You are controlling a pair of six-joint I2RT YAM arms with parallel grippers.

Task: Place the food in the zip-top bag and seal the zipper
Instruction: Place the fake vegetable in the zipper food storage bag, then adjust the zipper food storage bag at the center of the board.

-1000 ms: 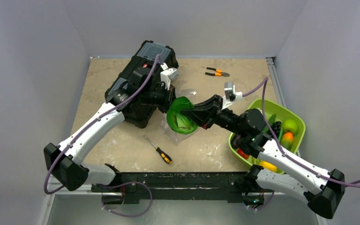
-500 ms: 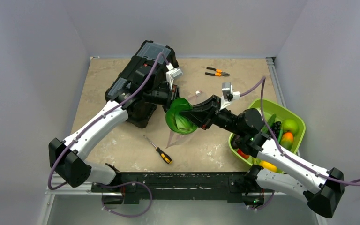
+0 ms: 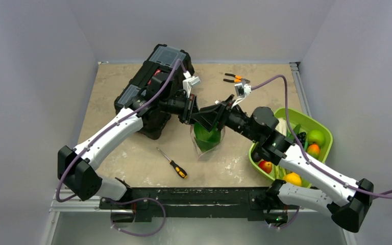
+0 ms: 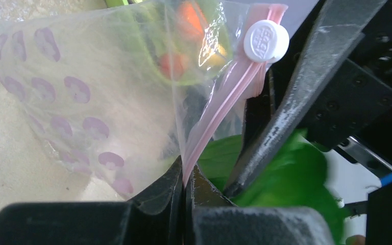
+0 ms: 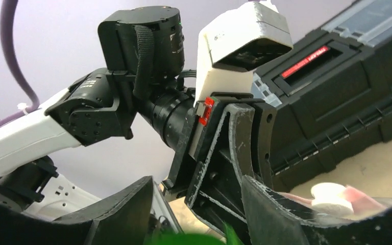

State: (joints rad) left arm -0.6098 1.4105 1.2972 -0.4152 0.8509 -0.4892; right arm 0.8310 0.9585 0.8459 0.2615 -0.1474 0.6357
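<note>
Between my left jaws lies the zipper (image 4: 219, 109). They are clamped flat on the pink strip a little way from its white slider (image 4: 266, 41). That grip hangs the zip-top bag (image 3: 207, 145) mouth-up over the counter (image 3: 112, 153) and, I judge, holds one lip taut so the opening stays wide.

My right jaws reach into that mouth from 3 o'clock and stand apart around the leafy green (image 3: 206, 133), which shows inside the clear walls. They have let go of the green.

Further out, the other food (image 3: 315, 137) sits in the lime bowl (image 3: 322, 128) at 4 o'clock of the bag, beside my right arm, so each fetch should be a short one. The black toolbox (image 3: 148, 92) lies at 10 o'clock behind my left wrist. A screwdriver (image 3: 172, 163) lies at 7 o'clock and pliers (image 3: 236, 78) at 1 o'clock, neither part of this job. Sealing must wait until the bowl is emptied.
</note>
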